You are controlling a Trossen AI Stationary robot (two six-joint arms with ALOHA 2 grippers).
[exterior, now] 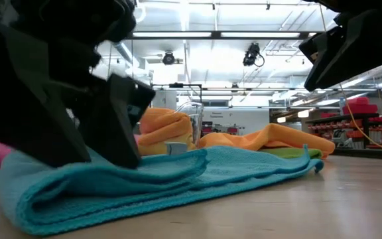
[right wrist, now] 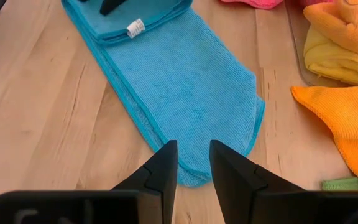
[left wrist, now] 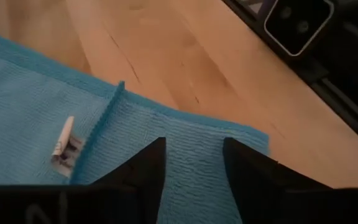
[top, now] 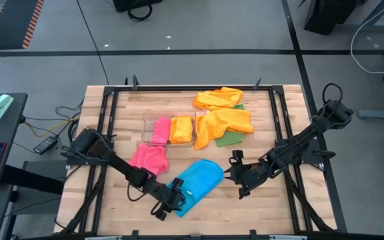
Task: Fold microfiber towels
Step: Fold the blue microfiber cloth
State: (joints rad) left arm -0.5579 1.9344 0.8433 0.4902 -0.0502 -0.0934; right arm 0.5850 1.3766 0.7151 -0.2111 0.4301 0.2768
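Folding is partway: blue towel (top: 195,185) lies doubled under the parted left hand (top: 167,205); orange towels (top: 222,120) beyond remain unfolded.

- The blue microfiber towel (top: 197,184) I am working on lies folded into a long strip, slanting from seven toward one o'clock.
- A crumpled pink microfiber towel (top: 150,159) sits at its ten o'clock.
- Loose orange microfiber towels (top: 224,119) are heaped at twelve o'clock.
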